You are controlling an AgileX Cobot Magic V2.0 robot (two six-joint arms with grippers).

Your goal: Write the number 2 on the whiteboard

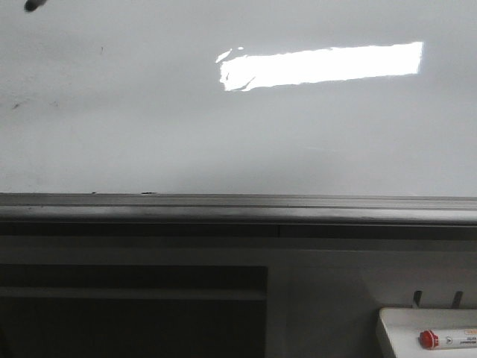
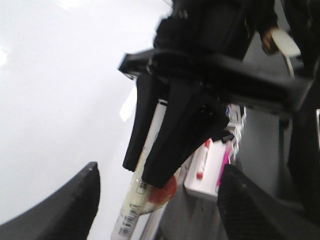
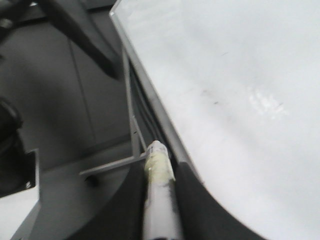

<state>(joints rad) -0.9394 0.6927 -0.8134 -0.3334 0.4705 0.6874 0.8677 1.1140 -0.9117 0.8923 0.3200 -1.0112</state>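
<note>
The whiteboard [image 1: 149, 112] fills the upper front view, glossy white with a bright light reflection [image 1: 320, 66] and faint smudges. No number 2 shows on it. My right gripper [image 3: 160, 167] is shut on a white marker [image 3: 159, 200] wrapped in yellowish tape, beside the board's grey rail edge [image 3: 150, 110]. In the left wrist view the right gripper [image 2: 170, 125] holds that marker [image 2: 135, 200], which has a barcode label, close to the board [image 2: 50, 100]. My left gripper [image 2: 160, 167] is wide open and empty. Neither gripper shows clearly in the front view.
A grey metal rail [image 1: 238, 209] runs under the board. A small white tray [image 1: 395, 328] with a red-capped marker [image 1: 447, 339] sits at the lower right; it also shows in the left wrist view [image 2: 212, 170]. A small dark shape [image 1: 31, 5] is at the top left corner.
</note>
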